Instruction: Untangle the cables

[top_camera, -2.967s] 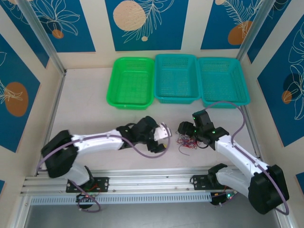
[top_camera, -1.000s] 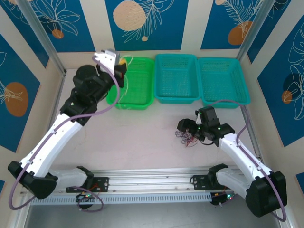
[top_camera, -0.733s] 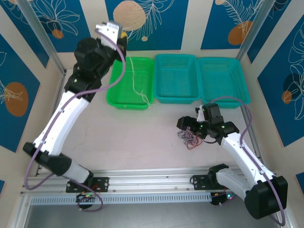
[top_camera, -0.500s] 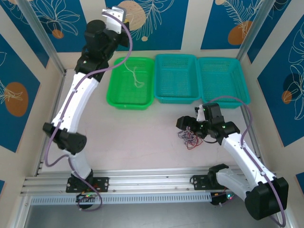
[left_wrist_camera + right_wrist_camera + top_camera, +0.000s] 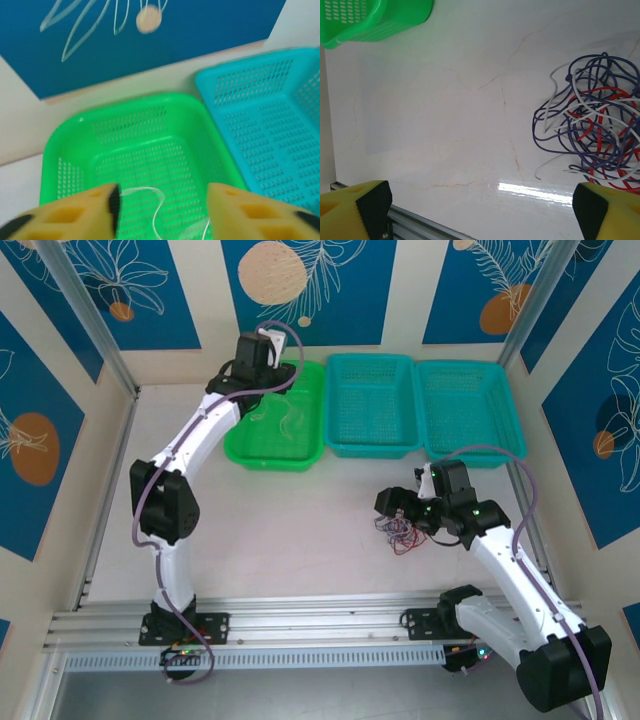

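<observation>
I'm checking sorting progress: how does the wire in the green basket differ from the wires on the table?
The wire in the green basket looks like a single white strand in loose curves, while the wires on the table are many, knotted into one clump. The first is all white; the clump mixes purple, red and white. One lies inside the green basket, the other on the table. Both are thin and curly.
</observation>
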`<state>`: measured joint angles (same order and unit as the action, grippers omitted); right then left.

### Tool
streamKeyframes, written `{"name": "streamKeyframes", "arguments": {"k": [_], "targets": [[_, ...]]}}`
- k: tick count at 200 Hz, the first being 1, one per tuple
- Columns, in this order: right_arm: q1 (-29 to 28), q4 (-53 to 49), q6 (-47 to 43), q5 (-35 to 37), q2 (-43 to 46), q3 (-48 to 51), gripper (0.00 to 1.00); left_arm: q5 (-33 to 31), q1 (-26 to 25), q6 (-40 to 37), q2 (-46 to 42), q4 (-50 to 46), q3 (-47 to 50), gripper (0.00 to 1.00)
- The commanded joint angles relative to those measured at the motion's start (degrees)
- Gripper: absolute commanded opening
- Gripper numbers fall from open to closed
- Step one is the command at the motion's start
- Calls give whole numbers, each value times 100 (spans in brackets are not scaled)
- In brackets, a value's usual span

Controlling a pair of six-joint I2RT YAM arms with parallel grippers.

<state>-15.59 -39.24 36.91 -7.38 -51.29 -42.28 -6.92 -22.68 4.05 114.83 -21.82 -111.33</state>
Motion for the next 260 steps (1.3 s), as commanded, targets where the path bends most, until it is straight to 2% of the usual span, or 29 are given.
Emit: {"name": "streamKeyframes", "arguments": {"k": [1, 24, 66, 78, 93, 115, 138, 173, 190, 214, 260], "targets": [[114, -223, 209, 293, 63, -60, 95, -113, 132, 364, -437, 334, 396, 64], [424, -203, 433, 317, -95, 88, 95, 110, 139, 456, -1009, 650, 888, 69], [1226, -2, 546, 198, -412, 472, 94, 1354, -79, 1117, -2462, 1542, 2365, 74], [1324, 93, 477, 180, -562, 522, 94, 1345, -331, 1179, -2897, 1665, 2846, 75], [1348, 243, 434, 188, -811, 568, 92, 1020, -762, 1142, -3415, 1848, 3530, 77], [1303, 637, 201, -118, -1272, 620, 72, 635, -1432, 1260, -3944, 2155, 4413, 77], [1120, 905, 64, -295, -1736, 605, 62, 741, -1968, 1687, -4043, 2365, 5002, 76], [637, 1148, -106, -194, -2034, 577, 50, 885, -2557, 2150, -3570, 2291, 5332, 74], [296, 1166, -165, -2, -2139, 525, 41, 1095, -2626, 2518, -3303, 2486, 5551, 73], [-54, 1327, -192, 27, -2236, 549, 23, 1167, -2633, 2963, -3021, 2717, 5893, 72], [-727, 1384, -235, 376, -2444, 394, 2, 1383, -2619, 3813, -2457, 2670, 6007, 69]]}}
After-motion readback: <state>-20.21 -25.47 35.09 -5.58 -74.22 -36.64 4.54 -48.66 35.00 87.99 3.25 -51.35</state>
